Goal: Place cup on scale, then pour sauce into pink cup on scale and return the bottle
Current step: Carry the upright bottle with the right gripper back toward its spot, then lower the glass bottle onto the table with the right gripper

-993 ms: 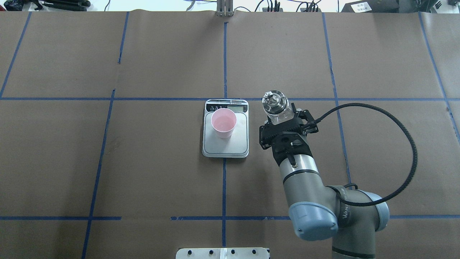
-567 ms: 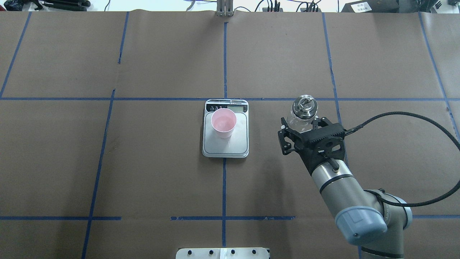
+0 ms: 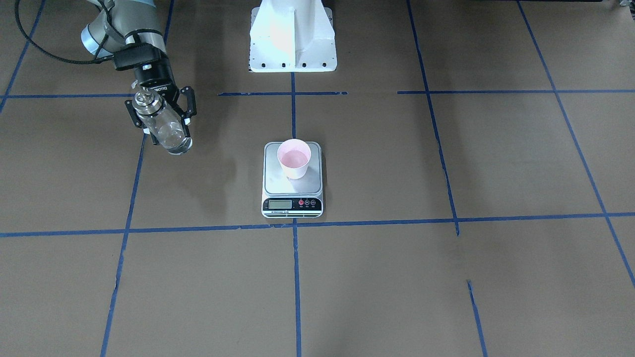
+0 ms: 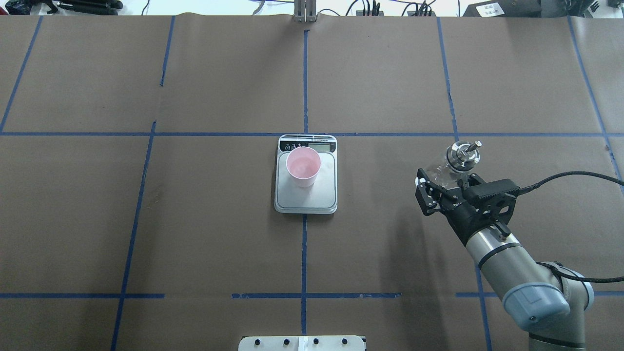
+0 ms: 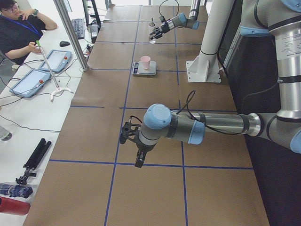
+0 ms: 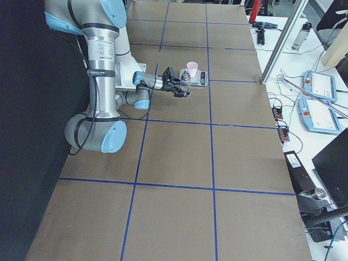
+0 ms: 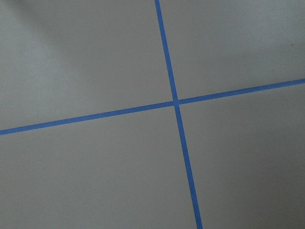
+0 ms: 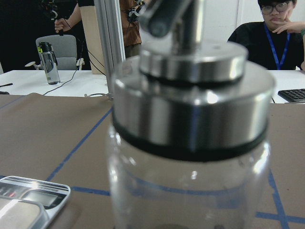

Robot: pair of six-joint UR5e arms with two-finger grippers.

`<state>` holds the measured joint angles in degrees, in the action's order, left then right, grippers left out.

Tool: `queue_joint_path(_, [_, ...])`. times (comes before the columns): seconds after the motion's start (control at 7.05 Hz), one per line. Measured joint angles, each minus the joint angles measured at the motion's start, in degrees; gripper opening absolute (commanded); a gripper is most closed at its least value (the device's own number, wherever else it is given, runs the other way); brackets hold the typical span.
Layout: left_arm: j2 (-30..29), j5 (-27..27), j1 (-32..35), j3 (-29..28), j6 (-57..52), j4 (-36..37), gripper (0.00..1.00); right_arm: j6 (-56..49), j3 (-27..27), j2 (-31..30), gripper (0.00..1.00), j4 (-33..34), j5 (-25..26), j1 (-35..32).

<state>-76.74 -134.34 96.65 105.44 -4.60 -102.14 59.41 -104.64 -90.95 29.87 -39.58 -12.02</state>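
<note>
The pink cup stands upright on the silver scale at the table's middle, also seen as cup on scale. My right gripper is shut on the clear glass bottle with a metal cap, well to the right of the scale. The bottle leans and holds clear sauce low inside; it fills the right wrist view. My left gripper shows only in the exterior left view, over bare table, and it is open.
Brown paper with blue tape lines covers the table. The white robot pedestal stands on the near side of the scale. A seated person and a drinking bottle are beyond the far edge. Tablets lie on the side table.
My right arm has carried the bottle rightward, away from the scale and slightly toward the robot. The cup and scale have not moved.
</note>
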Motion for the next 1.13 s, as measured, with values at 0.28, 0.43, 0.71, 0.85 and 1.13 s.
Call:
queue_joint_path(0.28, [0.1,0.2,0.1,0.7,-0.1,0.0,1.00,3.1,5.1,-0.7,0.00,-2.6,1.9,-0.6])
queue_joint_path(0.43, [0.1,0.3,0.1,1.0,-0.1,0.0,1.00,4.3,6.5,-0.8,0.00,-3.0,3.2,-0.7])
queue_joint_path(0.71, [0.1,0.3,0.1,1.3,-0.1,0.1,1.00,5.8,9.1,-0.9,0.00,-3.1,5.1,-0.8])
queue_joint_path(0.85, [0.1,0.3,0.1,1.4,-0.1,0.1,1.00,6.0,10.0,-0.9,0.00,-3.1,5.3,-0.8])
queue_joint_path(1.13, [0.1,0.3,0.1,1.7,-0.1,0.1,1.00,6.0,10.7,-0.6,0.00,-3.1,5.4,-0.8])
